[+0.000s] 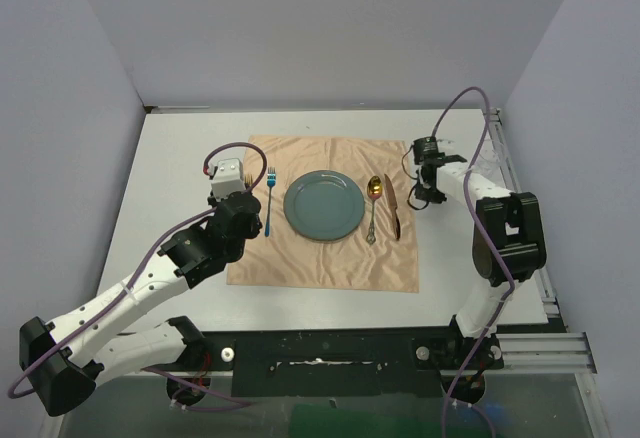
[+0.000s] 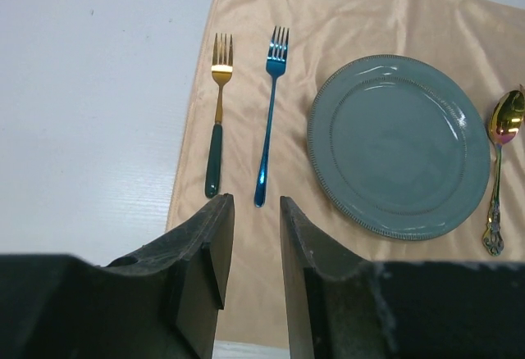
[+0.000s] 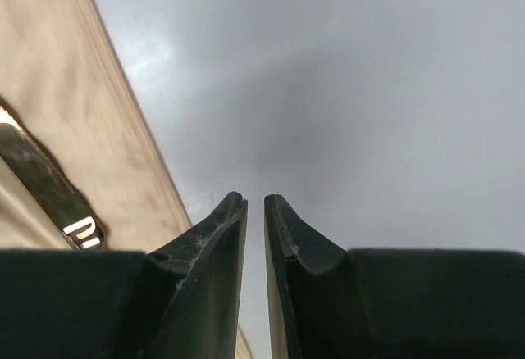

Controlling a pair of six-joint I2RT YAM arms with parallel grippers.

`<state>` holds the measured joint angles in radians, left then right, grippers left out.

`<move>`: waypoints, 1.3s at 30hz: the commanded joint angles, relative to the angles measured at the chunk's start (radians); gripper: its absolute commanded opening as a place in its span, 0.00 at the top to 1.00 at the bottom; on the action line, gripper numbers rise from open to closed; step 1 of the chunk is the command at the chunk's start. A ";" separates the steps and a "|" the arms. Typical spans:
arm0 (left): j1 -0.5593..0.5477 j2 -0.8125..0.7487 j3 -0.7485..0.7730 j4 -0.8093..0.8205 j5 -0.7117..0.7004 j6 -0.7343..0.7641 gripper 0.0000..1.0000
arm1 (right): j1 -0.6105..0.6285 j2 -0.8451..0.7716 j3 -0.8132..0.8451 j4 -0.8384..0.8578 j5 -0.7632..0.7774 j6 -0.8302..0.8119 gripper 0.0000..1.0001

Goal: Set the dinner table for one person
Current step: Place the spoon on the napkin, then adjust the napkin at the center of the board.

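On the white dinner table (image 1: 180, 158) lies a peach cloth (image 1: 330, 258). On it are a teal plate (image 1: 323, 205), a blue fork (image 1: 269, 201) to its left, and a gold spoon (image 1: 373, 198) and a knife (image 1: 392, 210) to its right. The left wrist view shows the gold fork with a dark handle (image 2: 217, 113), the blue fork (image 2: 271, 113), the plate (image 2: 398, 146) and the spoon (image 2: 502, 154). My left gripper (image 2: 256, 199) hovers just near of the forks' handles, slightly open and empty. My right gripper (image 3: 255, 201) is over bare table right of the cloth, all but shut and empty.
The cloth's right edge (image 3: 74, 129) and a dark knife end (image 3: 41, 179) show at the left of the right wrist view. An aluminium rail (image 1: 505, 173) runs along the table's right edge. Grey walls stand behind and beside the table.
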<state>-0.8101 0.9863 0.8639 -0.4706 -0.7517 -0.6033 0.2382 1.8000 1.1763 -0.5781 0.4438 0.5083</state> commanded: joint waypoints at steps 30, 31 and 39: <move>-0.003 -0.122 0.032 -0.086 0.003 -0.115 0.73 | -0.191 0.458 0.692 0.175 -0.524 -0.071 0.75; -0.003 -0.122 0.033 -0.088 0.004 -0.115 0.73 | -0.191 0.472 0.709 0.170 -0.531 -0.072 0.75; -0.003 -0.178 0.026 -0.104 0.021 -0.126 0.73 | -0.176 0.545 0.771 0.176 -0.546 -0.105 0.73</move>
<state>-0.8101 0.8566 0.8665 -0.5777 -0.7418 -0.7101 0.0479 2.3268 1.8996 -0.4248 -0.0879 0.4263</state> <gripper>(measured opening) 0.272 0.267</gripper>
